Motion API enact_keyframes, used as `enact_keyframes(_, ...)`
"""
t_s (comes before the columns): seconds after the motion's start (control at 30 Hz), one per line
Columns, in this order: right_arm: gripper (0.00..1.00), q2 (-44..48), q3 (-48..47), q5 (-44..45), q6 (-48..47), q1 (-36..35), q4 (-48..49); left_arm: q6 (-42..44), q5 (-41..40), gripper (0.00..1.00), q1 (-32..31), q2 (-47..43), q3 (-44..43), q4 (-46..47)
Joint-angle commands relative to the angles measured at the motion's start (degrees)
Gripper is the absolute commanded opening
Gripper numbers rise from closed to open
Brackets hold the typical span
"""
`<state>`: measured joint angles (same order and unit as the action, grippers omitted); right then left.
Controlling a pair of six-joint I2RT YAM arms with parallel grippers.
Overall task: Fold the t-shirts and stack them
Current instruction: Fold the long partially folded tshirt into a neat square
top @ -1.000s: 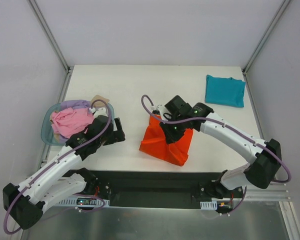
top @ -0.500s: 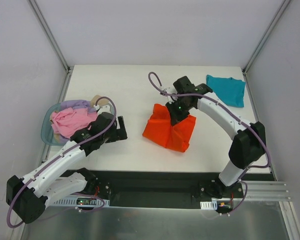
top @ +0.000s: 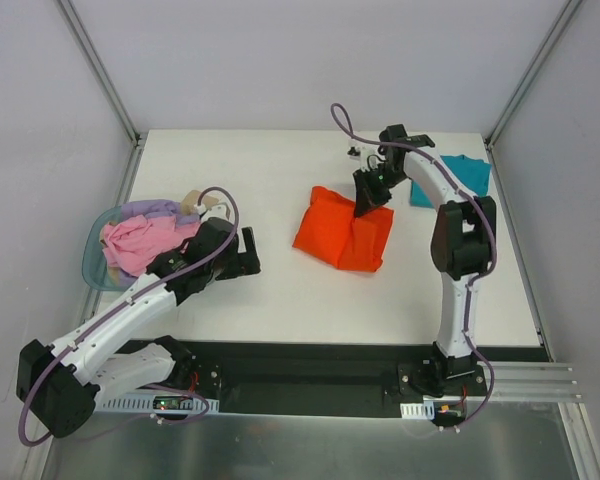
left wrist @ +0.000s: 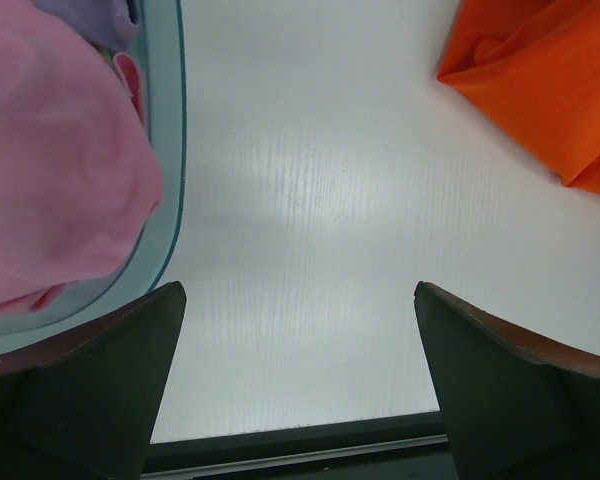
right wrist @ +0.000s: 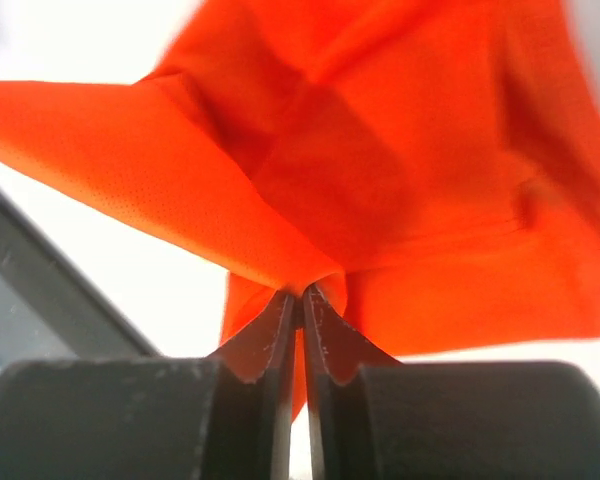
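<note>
White arm links (top: 110,325) — black joints (top: 460,240); looping purple cables (top: 334,112)

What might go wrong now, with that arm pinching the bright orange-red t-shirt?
The right gripper is shut on only a thin pinch of the bright orange-red cloth t-shirt, so the cloth may slip free. The rest of the shirt trails in loose folds, so dragging it might undo its shape. The folded teal cloth t-shirt lies right by the right arm, which might nudge it askew.
</note>
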<state>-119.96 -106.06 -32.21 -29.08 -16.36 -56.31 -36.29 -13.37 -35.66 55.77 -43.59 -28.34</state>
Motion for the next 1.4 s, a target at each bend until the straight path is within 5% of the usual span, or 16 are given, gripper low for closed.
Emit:
enact_keyframes(0.0,0.18,-8.34,-9.84,-0.59,-5.46,3.09,-3.18,2.8,3.16,0.99,-0.38,2.84,-3.51,2.93)
enact_keyframes(0.13,0.57,-11.0,-17.93,2.67,-6.08,3.09,-4.07,3.6,6.32,0.99,-0.38,6.8,-5.71,4.78)
enact_keyframes(0.23,0.73,-7.05,-18.48,5.48,-5.29,3.18,-3.02,4.12,8.79,0.99,-0.29,10.84,-8.43,6.45)
enact_keyframes(0.33,0.79,-0.21,-15.51,9.52,-0.47,3.18,-0.03,5.35,12.21,0.99,-0.38,15.59,-11.42,10.39)
enact_keyframes(0.47,0.86,11.3,-1.12,14.28,11.04,3.18,9.69,6.67,17.48,0.99,-0.38,24.37,-18.95,15.15)
enact_keyframes(0.6,0.97,23.09,23.72,4.66,22.03,3.18,24.12,6.5,24.15,0.99,0.06,37.88,-28.37,17.26)
enact_keyframes(0.93,0.97,33.3,38.47,11.99,31.1,3.88,31.0,3.07,38.67,0.99,0.33,59.45,-41.66,21.92)
enact_keyframes(1.13,0.97,36.2,44.53,12.43,31.81,4.06,31.09,1.05,40.08,0.99,0.15,58.32,-32.28,26.4)
enact_keyframes(1.37,0.97,50.16,54.72,8.93,31.28,3.79,31.62,0.7,39.73,0.99,-3.96,42.36,-8.31,29.57)
